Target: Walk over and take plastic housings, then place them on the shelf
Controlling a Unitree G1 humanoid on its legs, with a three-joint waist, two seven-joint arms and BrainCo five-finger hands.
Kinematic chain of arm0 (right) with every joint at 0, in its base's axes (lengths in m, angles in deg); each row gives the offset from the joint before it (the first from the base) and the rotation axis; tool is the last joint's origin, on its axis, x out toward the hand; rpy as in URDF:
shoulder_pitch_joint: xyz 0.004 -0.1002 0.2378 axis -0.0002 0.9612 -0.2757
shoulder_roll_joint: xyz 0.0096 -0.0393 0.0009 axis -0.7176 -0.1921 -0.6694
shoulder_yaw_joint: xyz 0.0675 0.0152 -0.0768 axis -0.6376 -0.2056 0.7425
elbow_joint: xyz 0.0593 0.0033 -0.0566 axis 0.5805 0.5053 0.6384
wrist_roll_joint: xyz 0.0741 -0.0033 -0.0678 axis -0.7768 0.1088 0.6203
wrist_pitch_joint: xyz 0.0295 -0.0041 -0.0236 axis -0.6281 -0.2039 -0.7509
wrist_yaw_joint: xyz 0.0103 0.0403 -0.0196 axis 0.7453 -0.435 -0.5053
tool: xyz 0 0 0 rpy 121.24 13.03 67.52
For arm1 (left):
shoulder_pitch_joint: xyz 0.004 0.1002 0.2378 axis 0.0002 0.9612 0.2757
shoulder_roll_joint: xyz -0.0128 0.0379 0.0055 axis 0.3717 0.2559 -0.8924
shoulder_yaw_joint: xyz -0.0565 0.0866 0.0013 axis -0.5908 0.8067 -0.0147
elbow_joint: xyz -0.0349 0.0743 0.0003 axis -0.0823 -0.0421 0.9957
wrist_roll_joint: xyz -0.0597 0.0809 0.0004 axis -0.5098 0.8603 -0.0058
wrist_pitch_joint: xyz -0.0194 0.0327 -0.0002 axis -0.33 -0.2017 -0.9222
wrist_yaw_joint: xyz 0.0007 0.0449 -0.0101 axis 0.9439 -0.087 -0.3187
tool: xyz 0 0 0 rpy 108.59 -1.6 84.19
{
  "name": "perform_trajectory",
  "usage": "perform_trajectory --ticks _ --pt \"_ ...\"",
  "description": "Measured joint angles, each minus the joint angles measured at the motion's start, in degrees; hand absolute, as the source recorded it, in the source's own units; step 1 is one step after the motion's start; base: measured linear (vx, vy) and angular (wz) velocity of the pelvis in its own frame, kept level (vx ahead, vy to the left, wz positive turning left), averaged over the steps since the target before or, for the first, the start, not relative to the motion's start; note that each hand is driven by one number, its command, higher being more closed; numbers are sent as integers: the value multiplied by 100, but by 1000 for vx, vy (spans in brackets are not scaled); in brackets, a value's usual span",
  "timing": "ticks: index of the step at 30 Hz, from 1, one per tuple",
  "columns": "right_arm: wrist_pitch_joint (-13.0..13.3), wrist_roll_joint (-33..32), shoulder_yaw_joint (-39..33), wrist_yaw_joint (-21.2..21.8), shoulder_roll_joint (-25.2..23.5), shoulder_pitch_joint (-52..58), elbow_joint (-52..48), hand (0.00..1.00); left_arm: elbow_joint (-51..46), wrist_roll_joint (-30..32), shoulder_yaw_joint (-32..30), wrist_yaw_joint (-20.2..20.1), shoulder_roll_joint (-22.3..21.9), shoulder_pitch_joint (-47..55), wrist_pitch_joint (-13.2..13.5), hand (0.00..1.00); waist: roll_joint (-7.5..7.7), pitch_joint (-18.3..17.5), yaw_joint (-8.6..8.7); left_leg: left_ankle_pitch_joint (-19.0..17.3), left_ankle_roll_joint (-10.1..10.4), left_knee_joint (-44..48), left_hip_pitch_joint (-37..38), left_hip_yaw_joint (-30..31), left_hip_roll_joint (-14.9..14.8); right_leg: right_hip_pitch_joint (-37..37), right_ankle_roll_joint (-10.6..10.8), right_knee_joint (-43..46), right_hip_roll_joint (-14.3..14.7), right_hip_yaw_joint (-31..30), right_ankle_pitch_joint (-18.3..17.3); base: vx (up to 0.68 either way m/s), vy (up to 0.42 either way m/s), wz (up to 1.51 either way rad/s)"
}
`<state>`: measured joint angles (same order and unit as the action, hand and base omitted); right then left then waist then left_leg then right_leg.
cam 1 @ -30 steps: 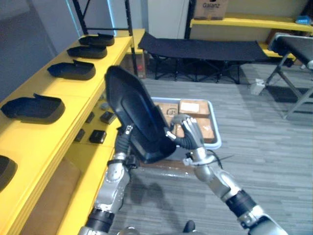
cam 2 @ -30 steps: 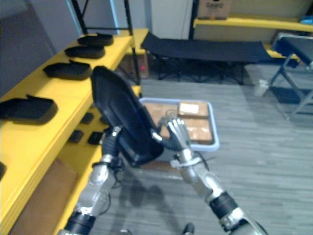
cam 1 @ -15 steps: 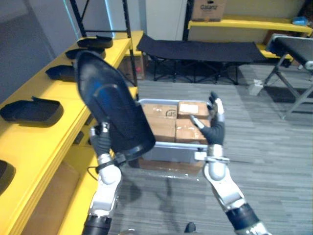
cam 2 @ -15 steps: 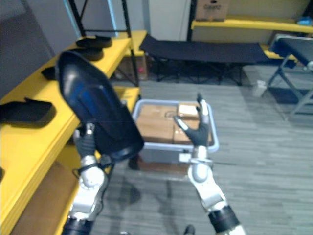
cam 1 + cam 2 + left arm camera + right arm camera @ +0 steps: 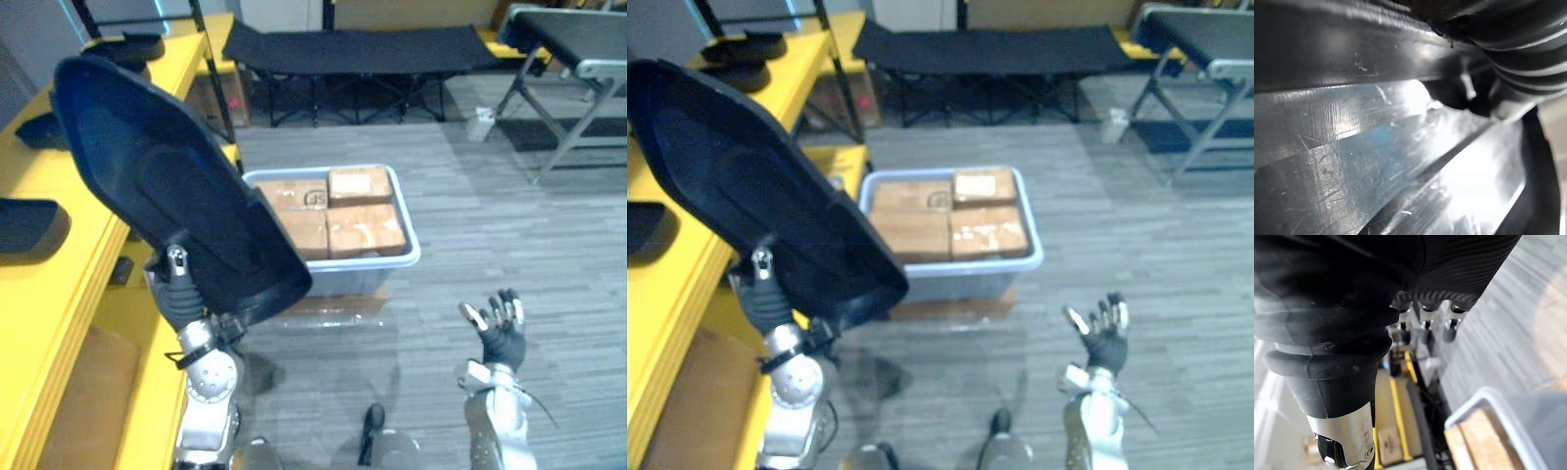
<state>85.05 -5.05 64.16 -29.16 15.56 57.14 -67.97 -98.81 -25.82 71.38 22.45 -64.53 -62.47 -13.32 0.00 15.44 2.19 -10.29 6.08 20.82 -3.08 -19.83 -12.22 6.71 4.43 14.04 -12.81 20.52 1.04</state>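
One hand, one big housing, gripped at its very edge

The likeliest slip is at the left hand (image 5: 179, 299). It holds the large glossy black plastic housing (image 5: 167, 186) by the lower rim alone, and the broad shell rears up above the wrist, so its weight could lever it out of the pinch. Its far tip could also knock the yellow shelf board (image 5: 69, 284) just outboard of the hand. The thumb lies across the shell's near face and the fingers curl behind the rim (mostly hidden, though the wrist view shows a dark tip against the gloss). The right hand (image 5: 502, 333) hangs low and well apart, fingers spread, touching nothing. Past the left hand another black housing (image 5: 27, 223) lies on the shelf. Ahead stands a pale blue plastic bin (image 5: 416, 257) of cardboard boxes (image 5: 364, 227).
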Motion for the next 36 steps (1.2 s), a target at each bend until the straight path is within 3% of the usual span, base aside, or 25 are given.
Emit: perform_trajectory --ticks 4,6,8,10,12,13,15,16,18,20,22,26,29,31,34,36 --pt "211 6 21 527 5 -170 -42 0 -31 15 -385 248 4 69 93 100 -46 26 -80 -10 -30 -114 2 136 170 -95 43 20 -163 129 -36 -23 32 24" --pt "282 -11 266 949 39 -372 -206 0 -327 59 -861 594 -3 305 87 100 -64 34 -168 104 -36 -403 -2 391 348 -201 78 -52 -266 361 -53 23 -6 50" --pt "290 -8 645 1110 28 -552 -323 0 -718 87 -1297 826 -15 589 76 100 -91 30 -283 244 -45 -597 7 703 433 -415 92 -127 -318 691 -65 105 -23 82" --pt "269 45 1182 1138 46 -836 -315 0 -1099 117 -1756 956 -26 846 77 100 -128 19 -483 374 -45 -703 10 1080 499 -673 152 -152 -358 1106 -108 125 -26 106" --pt "207 179 1718 1140 41 -1259 -234 0 -1372 123 -2206 1035 -77 1082 77 100 -169 -9 -809 492 -49 -825 16 1443 602 -906 231 -188 -412 1460 -187 113 -22 102" --pt "150 400 2099 1091 19 -1631 -124 0 -1515 123 -2518 1042 -233 1318 83 100 -218 -43 -1087 533 -72 -893 18 1727 698 -1133 281 -278 -419 1777 -218 82 -24 92" --pt "-9 732 2346 976 -46 -1999 153 0 -1612 98 -2816 946 -440 1578 126 100 -241 -71 -1354 541 -83 -952 76 1966 764 -1417 321 -463 -410 2059 -201 97 -2 90" --pt "-131 1011 2509 847 -147 -2222 416 0 -1633 81 -3049 826 -590 1861 277 100 -205 -132 -1611 544 -87 -1016 119 2156 848 -1672 385 -692 -393 2272 -164 92 21 77" --pt "-239 1134 2551 716 -322 -2347 545 0 -1723 15 -3273 681 -761 2117 398 100 -136 -200 -1842 543 -88 -1038 106 2275 921 -1798 430 -890 -388 2379 -136 60 39 49" --pt "-274 1129 2578 656 -415 -2416 620 0 -1759 -229 -3431 461 -900 2213 595 100 -47 -254 -1946 536 -96 -1037 105 2273 968 -1846 502 -1003 -365 2382 -89 69 33 7" --pt "-312 1128 2587 640 -389 -2418 620 0 -1769 -404 -3433 350 -933 2247 712 100 35 -305 -1929 514 -118 -1024 106 2240 969 -1860 539 -1113 -325 2340 -24 58 22 -15" --pt "-499 1106 2558 1003 -201 -2172 615 0 -1769 -400 -3418 270 -919 2228 691 100 151 -373 -1806 279 -183 -696 54 2058 850 -1997 511 -1307 -153 2312 45 12 -1 -10" --pt "-513 1104 2268 1071 -63 -1610 467 0 -1767 -499 -3321 80 -833 2042 665 100 180 -387 -1526 240 -246 -298 -314 1679 785 -2375 523 -1387 -60 2974 33 0 -22 91" --pt "-513 1131 2177 1100 -11 -1397 399 0 -1767 -769 -3315 -49 -839 2006 675 100 202 -399 -1575 258 -258 -325 -298 1658 792 -2422 536 -1355 -61 3086 3 -23 23 56" --pt "-487 1235 2180 1265 -7 -1301 279 0 -1763 -1072 -3162 -65 -843 2018 682 100 216 -407 -1549 352 -311 -544 -304 1774 891 -2337 454 -984 -225 3116 -267 -65 56 26" --pt "-395 1299 2164 1328 7 -1196 148 0 -1763 -1064 -2906 -193 -787 1931 697 100 216 -406 -1509 435 -338 -652 -317 1901 956 -2181 221 -585 -328 2763 -565 -64 52 56"
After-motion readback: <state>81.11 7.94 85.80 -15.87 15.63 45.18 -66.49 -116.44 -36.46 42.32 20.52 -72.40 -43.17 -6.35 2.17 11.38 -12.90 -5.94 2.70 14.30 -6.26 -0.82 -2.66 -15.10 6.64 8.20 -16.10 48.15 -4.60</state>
